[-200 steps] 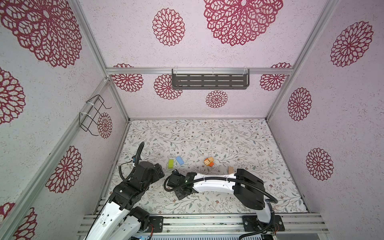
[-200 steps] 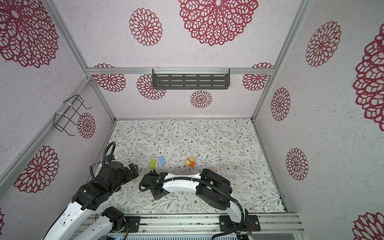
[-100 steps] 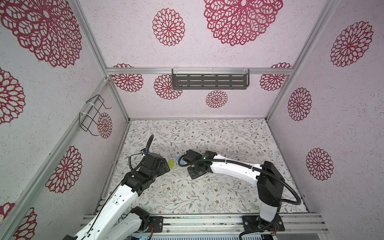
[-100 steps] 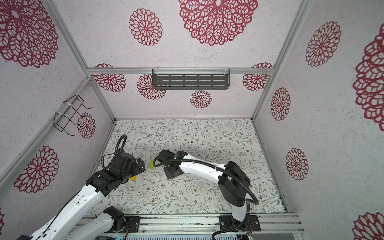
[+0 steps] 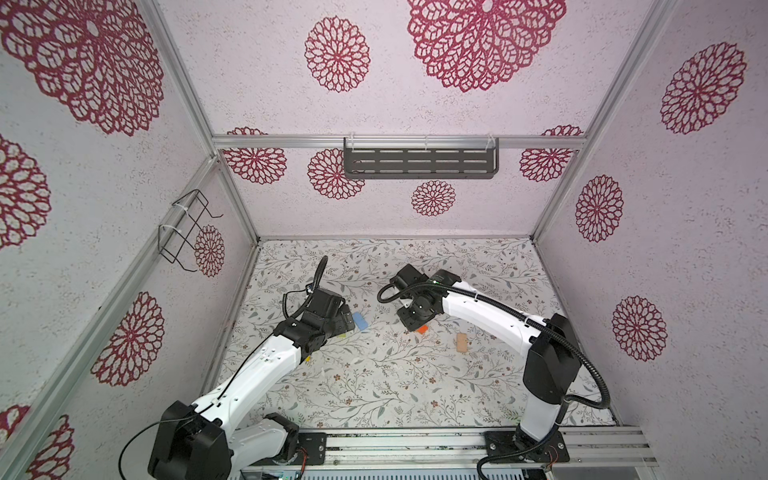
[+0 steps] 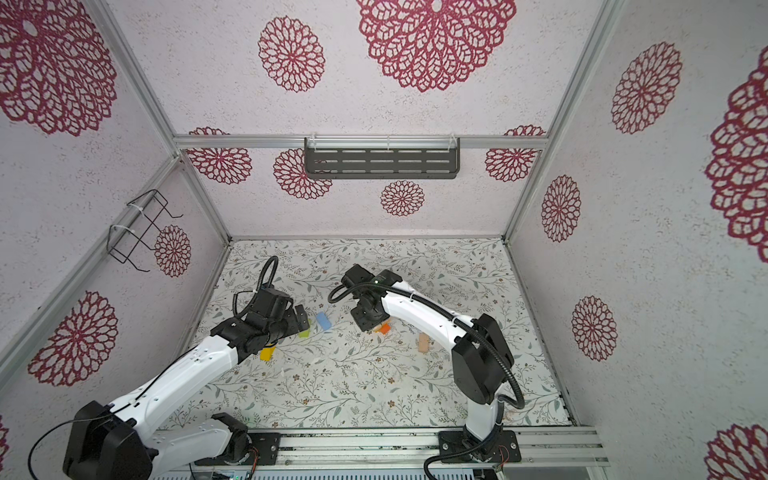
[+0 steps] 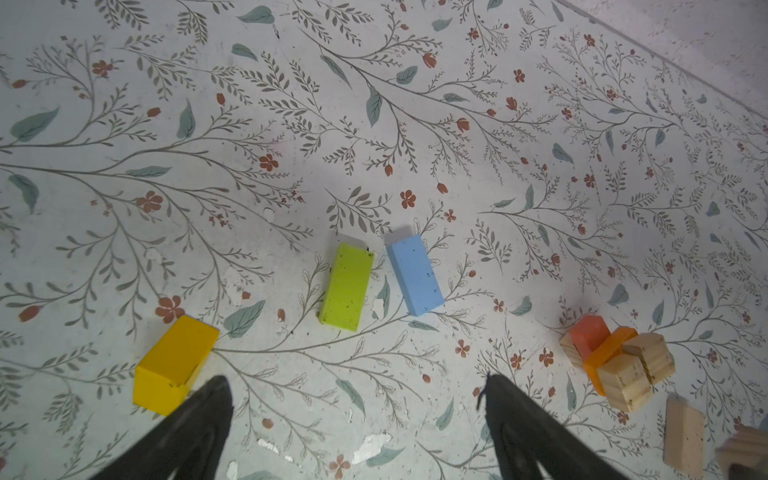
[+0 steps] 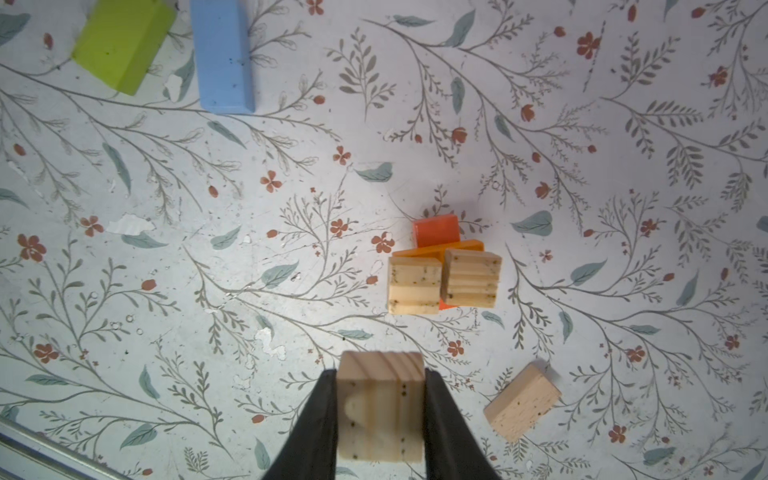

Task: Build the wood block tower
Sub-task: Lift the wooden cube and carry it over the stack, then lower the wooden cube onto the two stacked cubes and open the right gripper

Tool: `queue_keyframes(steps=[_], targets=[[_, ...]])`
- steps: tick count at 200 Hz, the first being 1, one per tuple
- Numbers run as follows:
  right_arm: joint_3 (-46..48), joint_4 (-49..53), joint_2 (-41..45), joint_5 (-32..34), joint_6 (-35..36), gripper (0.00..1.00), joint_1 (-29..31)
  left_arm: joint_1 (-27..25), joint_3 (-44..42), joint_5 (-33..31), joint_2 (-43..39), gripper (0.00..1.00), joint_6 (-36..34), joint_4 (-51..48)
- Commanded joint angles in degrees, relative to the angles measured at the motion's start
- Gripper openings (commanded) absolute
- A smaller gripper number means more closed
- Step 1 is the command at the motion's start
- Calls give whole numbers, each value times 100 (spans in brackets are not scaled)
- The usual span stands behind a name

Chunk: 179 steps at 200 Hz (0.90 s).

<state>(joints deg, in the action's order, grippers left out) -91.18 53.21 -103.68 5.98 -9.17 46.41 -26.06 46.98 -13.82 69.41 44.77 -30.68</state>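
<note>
The wood block tower (image 8: 444, 272) is a low stack: a red-orange block (image 8: 436, 229) and an orange block under two grooved tan blocks. It also shows in the left wrist view as the tower (image 7: 615, 361). My right gripper (image 8: 379, 374) is shut on a plain tan block (image 8: 380, 411), held in the air short of the tower. In both top views the right gripper (image 5: 415, 320) hangs over the orange block (image 5: 422, 329). My left gripper (image 7: 355, 380) is open and empty, above the floor near the green block (image 7: 347, 286), blue block (image 7: 414, 274) and yellow block (image 7: 176, 370).
A loose tan block (image 8: 521, 401) lies on the floral floor right of the tower, the same tan block (image 5: 461, 343) in a top view. A grey shelf (image 5: 419, 163) hangs on the back wall and a wire rack (image 5: 185, 230) on the left wall.
Both arms have reached away from the front rail toward the middle. The right gripper swung from low at the front left to over the tower; the left moved up to the green and blue blocks.
</note>
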Motion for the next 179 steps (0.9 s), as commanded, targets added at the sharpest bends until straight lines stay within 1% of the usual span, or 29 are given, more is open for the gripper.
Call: queue_keyframes(steps=[1, 29, 83, 116, 179], targets=[[-137, 174, 58, -115, 455, 31, -201, 72, 123, 169, 230, 97, -110, 467], [-155, 133, -81, -189, 589, 31, -372, 124, 222, 277, 565, 97, -178, 618], [-162, -113, -318, -388, 569, 31, -535, 176, 263, 435, 1015, 97, -188, 882], [-254, -131, -528, -420, 574, 31, -554, 215, 224, 491, 1123, 97, -197, 976], [-244, -188, -568, -472, 573, 32, -647, 322, 181, 589, 1188, 97, -221, 1060]])
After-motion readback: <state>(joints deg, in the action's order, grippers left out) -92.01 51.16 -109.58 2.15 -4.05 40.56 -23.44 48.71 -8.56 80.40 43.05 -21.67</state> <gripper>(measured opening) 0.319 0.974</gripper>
